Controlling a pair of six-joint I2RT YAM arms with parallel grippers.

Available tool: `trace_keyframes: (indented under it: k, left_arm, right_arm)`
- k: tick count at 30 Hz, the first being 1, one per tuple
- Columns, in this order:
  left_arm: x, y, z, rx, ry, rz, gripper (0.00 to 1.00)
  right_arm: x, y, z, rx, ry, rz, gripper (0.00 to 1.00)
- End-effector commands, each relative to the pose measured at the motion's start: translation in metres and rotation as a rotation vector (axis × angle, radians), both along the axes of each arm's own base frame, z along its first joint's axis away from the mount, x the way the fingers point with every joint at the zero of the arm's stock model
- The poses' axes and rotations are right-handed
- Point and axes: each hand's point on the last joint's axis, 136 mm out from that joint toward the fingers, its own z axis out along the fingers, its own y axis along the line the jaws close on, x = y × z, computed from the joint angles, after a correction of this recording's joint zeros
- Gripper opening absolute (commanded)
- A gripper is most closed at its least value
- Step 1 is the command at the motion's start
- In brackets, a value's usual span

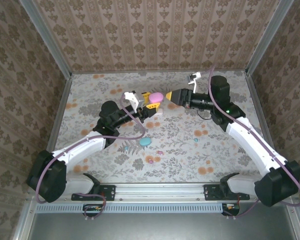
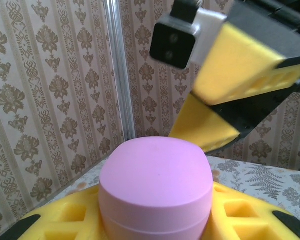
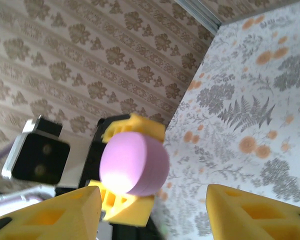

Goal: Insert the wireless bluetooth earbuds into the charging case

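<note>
Left claw point(image 1: 152, 104) clamps the pink case point(image 2: 156, 185), its base hidden; right claw point(image 3: 153, 210) gapes beside it.

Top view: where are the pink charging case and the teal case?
pink charging case point(image 1: 156, 96), top view, centre of its lid.
teal case point(image 1: 145, 142), top view, middle of its top surface.

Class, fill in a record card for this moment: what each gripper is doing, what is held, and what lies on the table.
left gripper: shut on the pink case, held up off the table
right gripper: open, fingers apart, close beside the pink case, not gripping it
pink case lid: closed
on the table: teal case, small teal earbud, small pink earbud
earbuds inside a case: none visible
</note>
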Motion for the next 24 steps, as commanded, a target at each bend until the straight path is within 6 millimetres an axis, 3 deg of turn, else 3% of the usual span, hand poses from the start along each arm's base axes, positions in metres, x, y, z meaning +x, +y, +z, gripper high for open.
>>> trace_keyframes:
  k: [1,13,24]
  left_arm:
    - [-0.005,-0.003,0.022,-0.045,-0.050,-0.031,0.40]
    - [-0.007,-0.006,0.023,-0.046,-0.046,-0.046,0.40]
    - [-0.010,-0.010,0.023,-0.044,-0.045,-0.070,0.39]
  right_arm:
    - [-0.014,0.001,-0.010,-0.124,-0.144,0.074,0.58]
    - [-0.012,0.018,-0.010,-0.113,-0.090,0.125,0.60]
    - [-0.001,0.022,-0.006,-0.105,-0.066,0.098,0.60]
